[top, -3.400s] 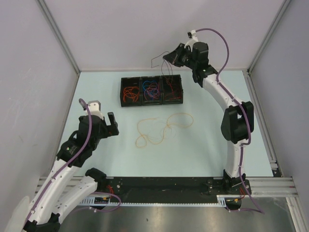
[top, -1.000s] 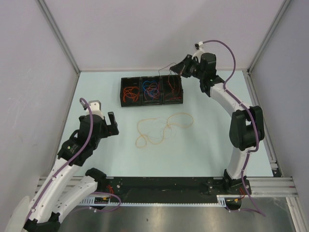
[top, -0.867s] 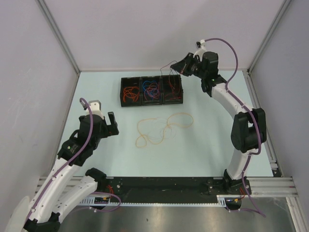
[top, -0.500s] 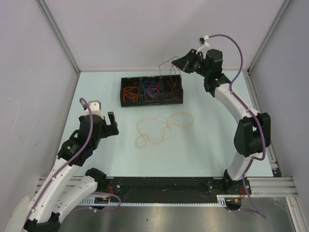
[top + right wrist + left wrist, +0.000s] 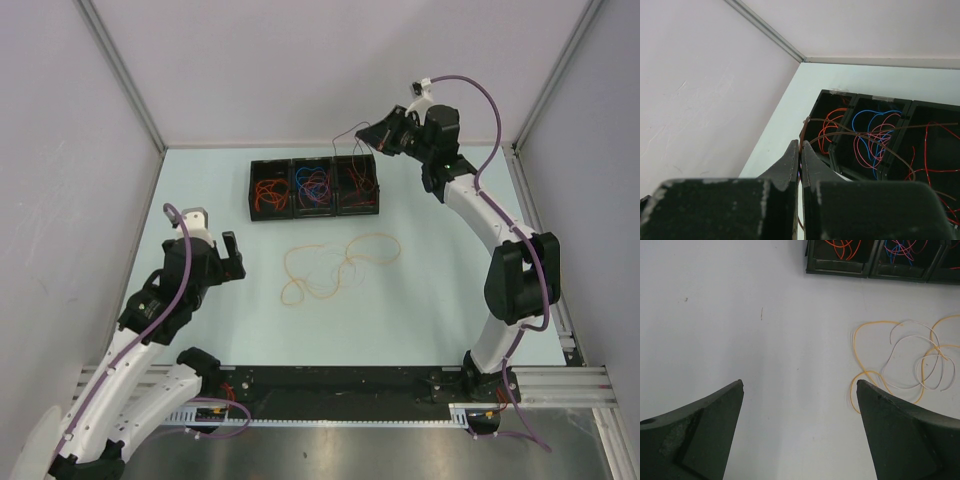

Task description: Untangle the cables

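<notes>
Top external view shows the right pincer [image 5: 374, 133], clenched on a thin dark wire [image 5: 350, 130], now swung from above the tray [image 5: 315, 213] out toward 1 o'clock, drawing that strand up from the tangle at the tray's right end. The other cables [image 5: 315, 185] sit in the tray at 12 o'clock and yellow loops [image 5: 335, 265] lie at the middle of the tabletop [image 5: 440, 300], so the untangling looks underway but unfinished. At 8 o'clock the left pincer [image 5: 232, 255] hangs released, unmoved.
</notes>
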Controlling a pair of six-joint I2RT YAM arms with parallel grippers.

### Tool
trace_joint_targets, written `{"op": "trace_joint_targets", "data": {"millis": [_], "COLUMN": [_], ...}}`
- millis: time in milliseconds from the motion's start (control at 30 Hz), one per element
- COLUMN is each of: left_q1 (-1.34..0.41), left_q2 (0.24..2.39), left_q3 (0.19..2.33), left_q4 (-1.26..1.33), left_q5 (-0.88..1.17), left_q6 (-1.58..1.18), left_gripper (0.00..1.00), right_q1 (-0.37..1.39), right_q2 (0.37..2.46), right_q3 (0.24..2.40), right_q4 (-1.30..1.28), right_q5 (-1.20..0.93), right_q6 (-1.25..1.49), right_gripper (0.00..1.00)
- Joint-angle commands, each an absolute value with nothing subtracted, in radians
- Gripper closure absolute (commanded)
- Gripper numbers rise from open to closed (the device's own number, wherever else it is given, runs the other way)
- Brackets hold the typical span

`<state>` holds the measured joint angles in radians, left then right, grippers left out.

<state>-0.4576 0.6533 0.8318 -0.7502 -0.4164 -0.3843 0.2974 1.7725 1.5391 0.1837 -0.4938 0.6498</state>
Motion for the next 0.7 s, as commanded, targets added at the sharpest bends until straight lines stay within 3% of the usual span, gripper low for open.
{"op": "trace_joint_targets", "data": {"millis": [0, 667], "left_q1": [-0.449, -0.448], "left_q2": [0.644, 0.65], "left_q3": [0.831, 0.833], "left_q4": [-0.736, -0.736], "left_q5": [-0.433, -0.431], "left_q6": [-0.394, -0.394], "left_gripper": [0.0, 0.0], "right_q1": [0.296, 0.295], "right_q2": [1.767, 1.804], "right_q3": [1.54, 1.529], "right_q4": [0.212, 0.219], "right_q5": [-0.488, -0.489], "right_q6": [0.629, 0.629], "right_gripper": [1.0, 1.0]}}
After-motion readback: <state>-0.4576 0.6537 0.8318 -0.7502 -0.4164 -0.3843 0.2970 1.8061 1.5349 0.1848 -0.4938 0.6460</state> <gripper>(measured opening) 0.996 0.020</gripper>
